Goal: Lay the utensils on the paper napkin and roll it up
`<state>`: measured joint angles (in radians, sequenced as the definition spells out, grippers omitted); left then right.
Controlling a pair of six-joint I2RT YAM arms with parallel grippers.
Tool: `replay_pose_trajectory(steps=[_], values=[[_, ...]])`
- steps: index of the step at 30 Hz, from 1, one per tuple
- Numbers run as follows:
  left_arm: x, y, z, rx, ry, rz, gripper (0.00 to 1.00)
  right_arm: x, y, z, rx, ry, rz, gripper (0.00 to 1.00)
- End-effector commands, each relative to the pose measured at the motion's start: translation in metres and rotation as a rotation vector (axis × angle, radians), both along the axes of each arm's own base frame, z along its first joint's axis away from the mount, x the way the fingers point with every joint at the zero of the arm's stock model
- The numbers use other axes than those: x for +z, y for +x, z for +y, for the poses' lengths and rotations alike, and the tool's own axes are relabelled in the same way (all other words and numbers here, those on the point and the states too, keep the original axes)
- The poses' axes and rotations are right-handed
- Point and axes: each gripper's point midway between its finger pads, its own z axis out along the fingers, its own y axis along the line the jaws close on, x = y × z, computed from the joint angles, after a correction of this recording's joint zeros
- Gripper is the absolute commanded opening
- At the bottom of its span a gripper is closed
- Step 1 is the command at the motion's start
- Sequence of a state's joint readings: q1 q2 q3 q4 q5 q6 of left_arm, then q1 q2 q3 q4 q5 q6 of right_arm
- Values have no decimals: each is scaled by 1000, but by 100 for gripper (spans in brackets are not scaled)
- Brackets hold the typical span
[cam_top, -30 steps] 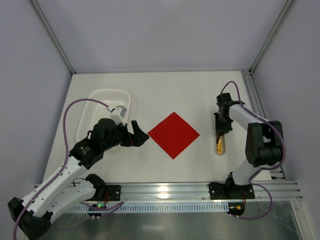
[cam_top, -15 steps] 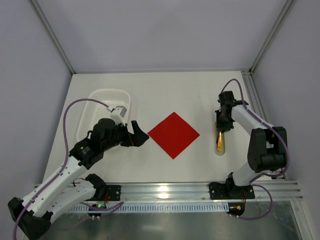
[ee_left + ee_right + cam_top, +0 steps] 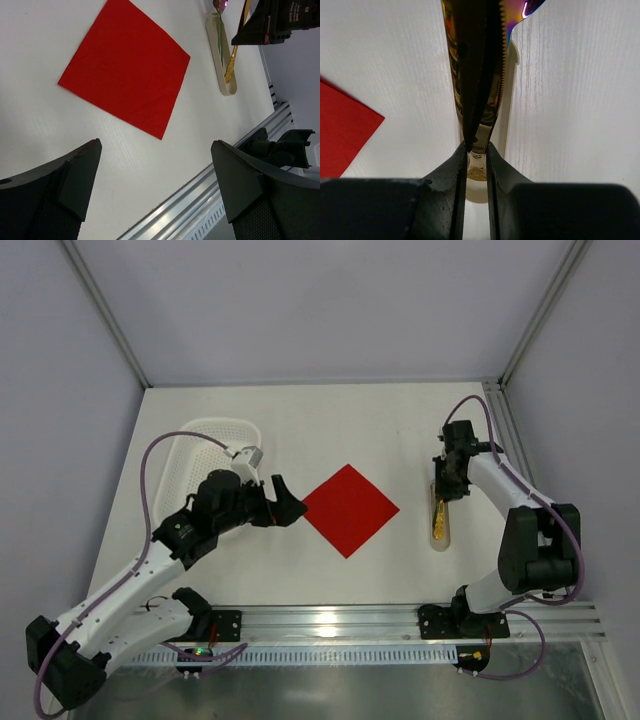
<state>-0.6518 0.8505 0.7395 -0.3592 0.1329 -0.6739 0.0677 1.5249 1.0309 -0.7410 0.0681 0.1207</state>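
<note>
The paper napkin (image 3: pixel 350 510) is a red square lying flat mid-table like a diamond, also seen in the left wrist view (image 3: pixel 125 65). My right gripper (image 3: pixel 448 478) hangs over the far end of the beige tray (image 3: pixel 441 538), shut on one knife (image 3: pixel 479 90). The shiny golden knife runs between its fingers (image 3: pixel 451 165), with the lower end still over the tray (image 3: pixel 223 75). A pink-purple spoon bowl (image 3: pixel 218 4) shows at the tray's far end. My left gripper (image 3: pixel 286 502) hovers just left of the napkin, open and holding nothing (image 3: pixel 156 145).
A white perforated basket (image 3: pixel 195 455) sits at the back left, behind my left arm. An aluminium rail (image 3: pixel 330 620) runs along the near edge. Frame posts and grey walls close in the sides and back.
My left arm has swung right and forward, bringing its open gripper closer to the napkin's left corner. My right gripper has shifted slightly away with the knife, lifting it from the tray.
</note>
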Motion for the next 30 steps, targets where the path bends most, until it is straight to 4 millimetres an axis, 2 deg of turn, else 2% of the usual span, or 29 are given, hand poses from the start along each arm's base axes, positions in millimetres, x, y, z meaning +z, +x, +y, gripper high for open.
replay_pose_trajectory(steps=[1,3,4,5,8,9,16,22,26,30], values=[[25,18,-21,-15,-103,-67,95,15,3,0,22,7,-63,4],[24,28,-32,-27,-116,-55,93,16,4,0,24,9,-70,4],[32,29,-39,-48,-130,-52,93,16,4,0,26,8,-73,4],[24,33,-44,-58,-117,-28,93,17,4,0,30,7,-75,4],[23,39,-53,-77,-116,-12,92,22,5,1,33,15,-82,4],[17,41,-55,-79,-108,3,92,24,5,2,32,17,-85,4],[4,44,-52,-69,-55,16,93,47,10,7,58,40,-115,4],[8,46,-45,-48,-24,-4,94,74,16,30,112,164,-177,4],[10,45,-40,-35,-10,-14,96,85,20,44,138,232,-205,4],[15,43,-34,-23,2,-25,96,97,25,80,194,344,-245,4]])
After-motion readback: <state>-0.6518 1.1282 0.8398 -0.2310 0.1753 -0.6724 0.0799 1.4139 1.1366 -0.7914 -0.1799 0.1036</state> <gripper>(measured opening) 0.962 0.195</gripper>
